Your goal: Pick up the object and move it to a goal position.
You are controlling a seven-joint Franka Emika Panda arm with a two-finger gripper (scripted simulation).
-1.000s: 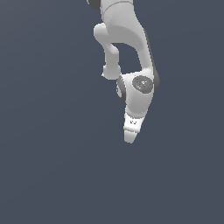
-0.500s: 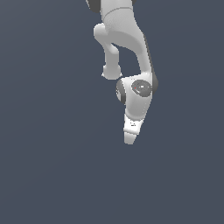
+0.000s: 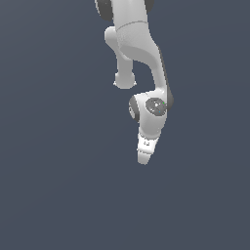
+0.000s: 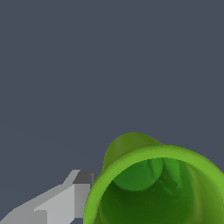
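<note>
gripper (image 3: 143, 160) hangs at the end of the white arm (image 3: 141, 53), pointing down and slightly toward the exterior view's left, over plain dark grey-blue ground (image 3: 53, 185). in the wrist view one grey finger (image 4: 65, 199) sits right against the outer wall of the green cup (image 4: 153, 183), rim facing the camera, hollow inside visible, narrower far end behind the wider rim. the other finger is out of frame, so the hand is probably pinched on the cup, but i cannot tell for sure. the cup fills a corner of the wrist view, very close to the lens. in the exterior view the cup is hidden by the hand; fingertips are too small to separate there. the arm comes down from the top edge, elbow bent, wrist joint just above the hand.
</note>
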